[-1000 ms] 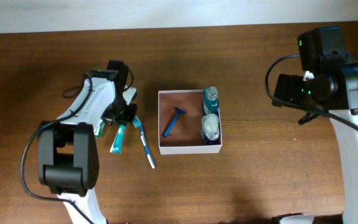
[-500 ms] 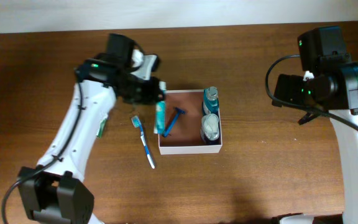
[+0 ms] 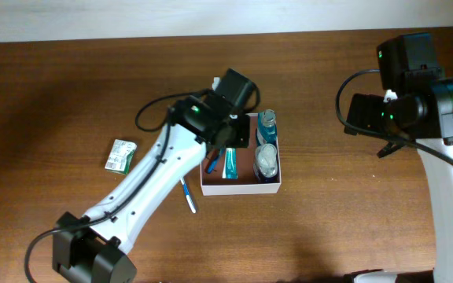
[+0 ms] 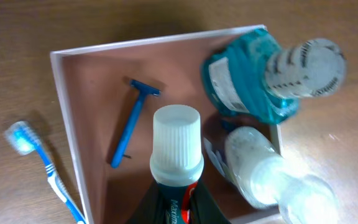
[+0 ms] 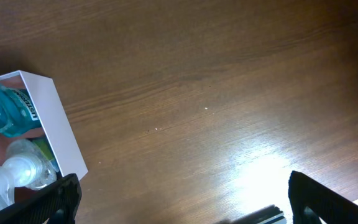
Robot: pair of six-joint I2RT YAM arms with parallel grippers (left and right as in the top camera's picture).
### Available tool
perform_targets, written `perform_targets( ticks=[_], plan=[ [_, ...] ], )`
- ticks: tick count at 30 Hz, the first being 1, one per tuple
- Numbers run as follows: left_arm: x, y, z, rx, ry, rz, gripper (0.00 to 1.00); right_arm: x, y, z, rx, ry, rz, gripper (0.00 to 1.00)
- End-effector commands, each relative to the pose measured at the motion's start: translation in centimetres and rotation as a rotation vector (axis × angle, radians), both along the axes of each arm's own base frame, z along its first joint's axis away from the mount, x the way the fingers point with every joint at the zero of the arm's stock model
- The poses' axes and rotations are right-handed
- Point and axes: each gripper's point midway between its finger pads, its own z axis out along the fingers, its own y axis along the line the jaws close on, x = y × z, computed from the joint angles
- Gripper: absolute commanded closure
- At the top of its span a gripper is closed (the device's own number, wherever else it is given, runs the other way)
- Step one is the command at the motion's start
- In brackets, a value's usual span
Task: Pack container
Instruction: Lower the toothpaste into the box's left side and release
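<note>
Container (image 3: 241,189), square, thin white walls, reddish-brown floor, sits mid-table (image 3: 69,94). Left gripper (image 3: 230,145) clamped on white-capped green toothpaste tube (image 4: 176,146) over its floor. Right gripper (image 5: 180,186) fingers spread wide, near table's right edge.

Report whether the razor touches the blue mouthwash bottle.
Apart. The left wrist view shows bare container floor between the razor and the blue mouthwash bottle.

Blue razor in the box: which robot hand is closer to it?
Left. The left hand hangs just above the razor, holding toothpaste. The right hand is far off to the right.
</note>
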Motion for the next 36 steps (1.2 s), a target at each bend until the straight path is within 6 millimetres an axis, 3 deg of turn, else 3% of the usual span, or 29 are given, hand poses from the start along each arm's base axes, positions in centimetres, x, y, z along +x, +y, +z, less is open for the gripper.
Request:
perform_targets(
  ticks=[1,6,11,17,34,36],
  plan=[
    [1.3,1.0,-0.1,0.062,-0.057,0.113,0.95,0.1,-0.5,0.3,-0.013,-0.011,-0.016,0.02],
    [1.8,1.2,-2.4,0.091,-0.011,0.124,0.95,0.1,-0.5,0.3,-0.013,-0.011,-0.016,0.02],
    [2.1,1.3,-5.9,0.145,0.051,0.126,0.94,0.1,-0.5,0.3,-0.013,-0.011,-0.016,0.02],
    [2.7,3.2,-8.4,0.167,0.129,0.170,0.94,0.1,-0.5,0.3,-0.013,-0.011,-0.016,0.02],
    [2.0,4.2,-10.1,0.192,0.169,0.178,0.92,0.1,-0.5,0.3,-0.013,-0.011,-0.016,0.02],
    [2.0,4.2,-10.2,0.194,0.173,0.178,0.74,0.1,-0.5,0.3,-0.013,-0.011,-0.016,0.02]
  ],
)
